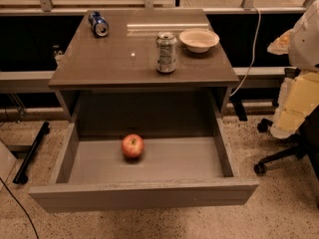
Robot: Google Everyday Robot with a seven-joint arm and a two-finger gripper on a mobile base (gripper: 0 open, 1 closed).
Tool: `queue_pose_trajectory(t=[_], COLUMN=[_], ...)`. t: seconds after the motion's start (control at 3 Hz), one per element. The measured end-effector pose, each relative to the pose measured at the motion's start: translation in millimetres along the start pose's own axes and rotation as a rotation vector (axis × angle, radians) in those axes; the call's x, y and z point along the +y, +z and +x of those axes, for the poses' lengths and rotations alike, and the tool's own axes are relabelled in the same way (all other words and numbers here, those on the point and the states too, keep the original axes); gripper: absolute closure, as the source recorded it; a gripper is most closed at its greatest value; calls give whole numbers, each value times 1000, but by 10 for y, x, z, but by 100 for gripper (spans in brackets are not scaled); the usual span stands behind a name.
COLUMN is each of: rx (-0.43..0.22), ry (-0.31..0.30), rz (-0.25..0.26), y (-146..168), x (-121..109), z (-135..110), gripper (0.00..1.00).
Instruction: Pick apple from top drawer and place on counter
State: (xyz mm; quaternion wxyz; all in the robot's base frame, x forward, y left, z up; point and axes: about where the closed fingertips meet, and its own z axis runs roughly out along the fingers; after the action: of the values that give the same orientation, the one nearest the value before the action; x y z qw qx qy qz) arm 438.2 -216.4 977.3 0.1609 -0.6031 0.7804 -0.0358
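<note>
The apple (132, 146) is small and red with yellowish patches. It rests on the flat grey bottom of the top drawer (189, 161), left of centre and towards the back. The drawer is pulled fully out, and its plain front panel (144, 195) is nearest the camera. The dark brown glossy counter (114, 59) lies above and behind the drawer. My gripper is open and in view. Its white and pale yellow form shows at the right edge, level with the counter and well away from the apple.
On the counter, a silver soda can (166, 52) stands upright, a white bowl (199, 39) sits at the back right, and a blue can (98, 23) lies on its side at the back left. An office chair base (274, 158) stands on the floor at right. A black bar (31, 152) lies at left.
</note>
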Motion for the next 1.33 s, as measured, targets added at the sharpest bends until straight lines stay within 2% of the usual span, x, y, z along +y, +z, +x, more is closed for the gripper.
queue_pose_trajectory(t=[0.33, 0.67, 1.0, 1.33], rx=[0, -36, -128, -260], ry=[0, -11, 10, 32], rz=[0, 13, 19, 3], y=[0, 35, 136, 255], x=[0, 13, 21, 25], z=[0, -96, -223, -473], gripper=[0, 0, 0, 0])
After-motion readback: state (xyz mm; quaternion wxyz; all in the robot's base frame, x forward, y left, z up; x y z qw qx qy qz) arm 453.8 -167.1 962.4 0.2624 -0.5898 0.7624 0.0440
